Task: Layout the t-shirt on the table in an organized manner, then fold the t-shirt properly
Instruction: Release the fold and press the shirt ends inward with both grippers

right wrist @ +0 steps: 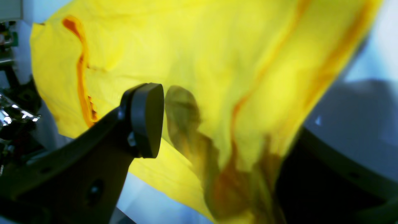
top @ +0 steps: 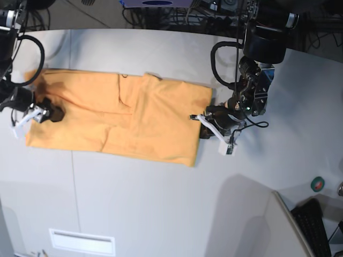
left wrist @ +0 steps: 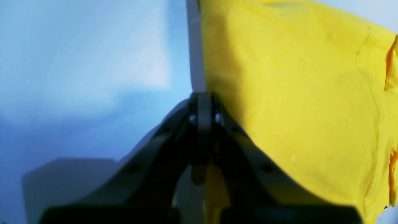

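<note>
The orange t-shirt (top: 123, 115) lies spread in a wide flat rectangle on the white table (top: 161, 203). At its right edge sits my left gripper (top: 202, 124). In the left wrist view that gripper (left wrist: 203, 99) has its jaws pressed together on the shirt's edge, and the fabric (left wrist: 295, 109) stretches away to the right. My right gripper (top: 51, 113) is at the shirt's left edge. In the right wrist view it (right wrist: 220, 133) stands open, with bunched cloth (right wrist: 217, 62) draped between its jaws. One black pad (right wrist: 146, 119) shows; the other finger is covered by fabric.
A green tape roll (top: 318, 184) and a dark keyboard (top: 313, 219) sit at the table's lower right. Cables and equipment (top: 177, 10) line the far edge. A white slotted panel (top: 82, 242) lies near the front left.
</note>
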Controlling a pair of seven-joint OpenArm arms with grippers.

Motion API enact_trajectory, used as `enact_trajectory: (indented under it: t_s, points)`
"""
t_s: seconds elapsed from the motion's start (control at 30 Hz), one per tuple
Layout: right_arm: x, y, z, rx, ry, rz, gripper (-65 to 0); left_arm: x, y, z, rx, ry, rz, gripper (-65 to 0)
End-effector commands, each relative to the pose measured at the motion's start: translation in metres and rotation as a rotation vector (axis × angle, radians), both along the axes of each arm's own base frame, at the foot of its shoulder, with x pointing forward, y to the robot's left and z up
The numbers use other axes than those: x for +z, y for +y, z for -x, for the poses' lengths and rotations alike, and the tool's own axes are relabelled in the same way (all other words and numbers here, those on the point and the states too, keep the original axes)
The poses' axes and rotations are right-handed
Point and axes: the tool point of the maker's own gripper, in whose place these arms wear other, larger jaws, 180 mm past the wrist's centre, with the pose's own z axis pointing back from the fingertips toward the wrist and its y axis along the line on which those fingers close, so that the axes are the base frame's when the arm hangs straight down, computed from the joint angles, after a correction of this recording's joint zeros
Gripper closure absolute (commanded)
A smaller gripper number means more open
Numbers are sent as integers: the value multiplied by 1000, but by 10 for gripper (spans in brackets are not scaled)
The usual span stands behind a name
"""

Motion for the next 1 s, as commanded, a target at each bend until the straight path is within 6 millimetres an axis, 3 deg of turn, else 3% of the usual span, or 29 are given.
enact_trajectory:
  t_s: [0.0,0.33,0.4,0.57,0.8,0.97]
  points:
    - [0,-13,3,8,25,39,-362,6,3,-7,-4,-15,-12,0]
    - [-4,-7,11,31,61,28,-344,10,-1,-14,-13,-26,-10,0]
    - [-4,-7,10,30,60,29,-276,10,-1,-15,-12,-26,-10,0]
    - [-3,-7,9,25,54,25,-2,13,-3,-18,-16,-29,-10,0]
    - [-4,-16,2,-59,65,51,0,2,-21,-3,-29,-2,19,0]
    - [15,-19,-9,-47,10,106,0,5,-41,-4,-40,-3,53,0]
